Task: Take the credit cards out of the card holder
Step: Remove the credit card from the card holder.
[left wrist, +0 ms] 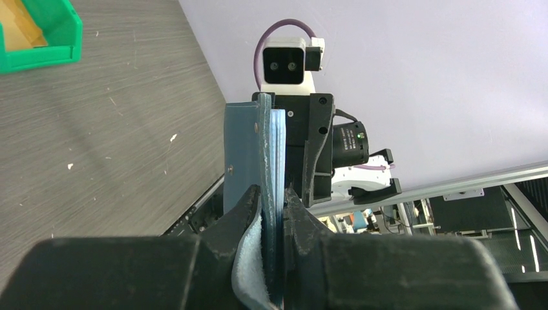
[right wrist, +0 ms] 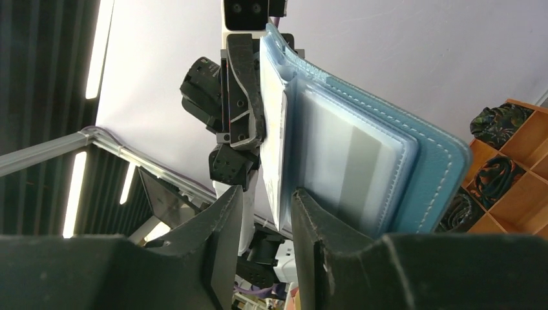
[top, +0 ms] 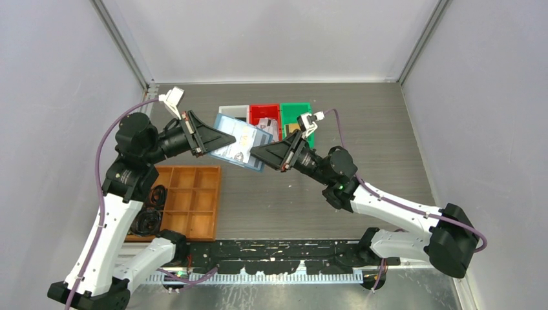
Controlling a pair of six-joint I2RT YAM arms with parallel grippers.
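Observation:
The light blue card holder (top: 240,139) hangs in the air over the table's middle, open, with pale cards in its clear pockets. My left gripper (top: 229,137) is shut on its left edge; in the left wrist view the holder (left wrist: 245,148) stands edge-on between the closed jaws of that gripper (left wrist: 274,194). My right gripper (top: 255,154) is at the holder's near right edge. In the right wrist view it (right wrist: 267,194) is open. A white card (right wrist: 273,129) reaches down into the gap. The holder (right wrist: 413,161), with a grey card (right wrist: 349,174), lies behind the right finger (right wrist: 310,219).
A white bin (top: 232,111), a red bin (top: 263,113) and a green bin (top: 296,113) stand at the back behind the holder. An orange-brown compartment tray (top: 190,200) with black coiled items (top: 152,206) lies at the near left. Grey walls close three sides.

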